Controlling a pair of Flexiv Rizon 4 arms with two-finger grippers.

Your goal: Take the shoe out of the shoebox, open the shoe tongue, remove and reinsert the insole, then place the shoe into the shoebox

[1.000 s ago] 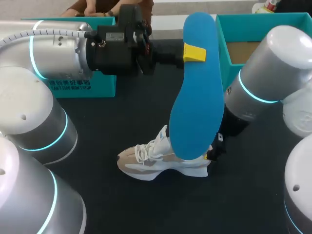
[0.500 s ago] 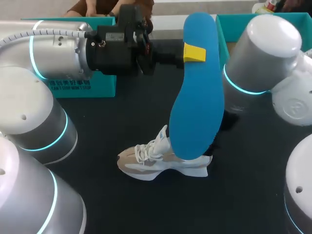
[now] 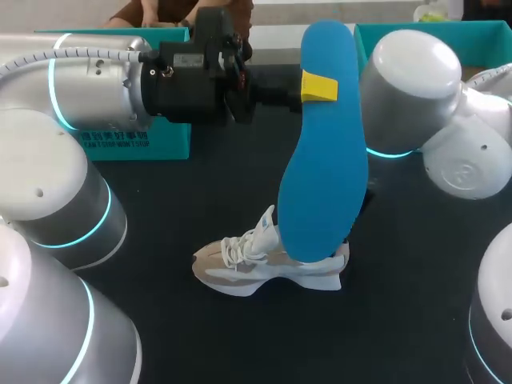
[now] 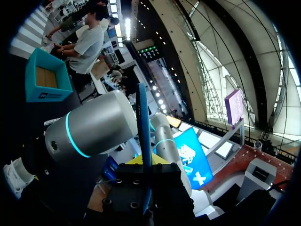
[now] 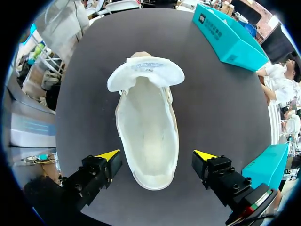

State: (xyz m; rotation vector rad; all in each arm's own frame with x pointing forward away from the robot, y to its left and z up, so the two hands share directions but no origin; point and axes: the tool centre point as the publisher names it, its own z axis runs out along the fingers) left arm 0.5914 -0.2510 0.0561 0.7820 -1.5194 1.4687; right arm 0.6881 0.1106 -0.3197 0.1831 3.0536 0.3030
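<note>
Reinserting the insole (image 3: 324, 160) looks to be the step in hand. The left gripper (image 3: 318, 86) is clamped on the blue insole near its narrower end and holds it well above the shoe (image 3: 268, 268), with the broad end hanging down over the shoe's heel side. The shoe stands upright on the table (image 3: 200, 200), outside both teal shoeboxes, which lie behind it. Its tongue (image 5: 146, 73) is folded forward, so the inside is bare. The right gripper (image 5: 156, 155) hovers over the shoe's heel, its fingers wide apart on either side and touching nothing. To do this well, the left arm should probably tip the insole flatter and feed the broad end in toward the toe under the tongue. The right gripper could steady the heel so the shoe does not slide or tip.
</note>
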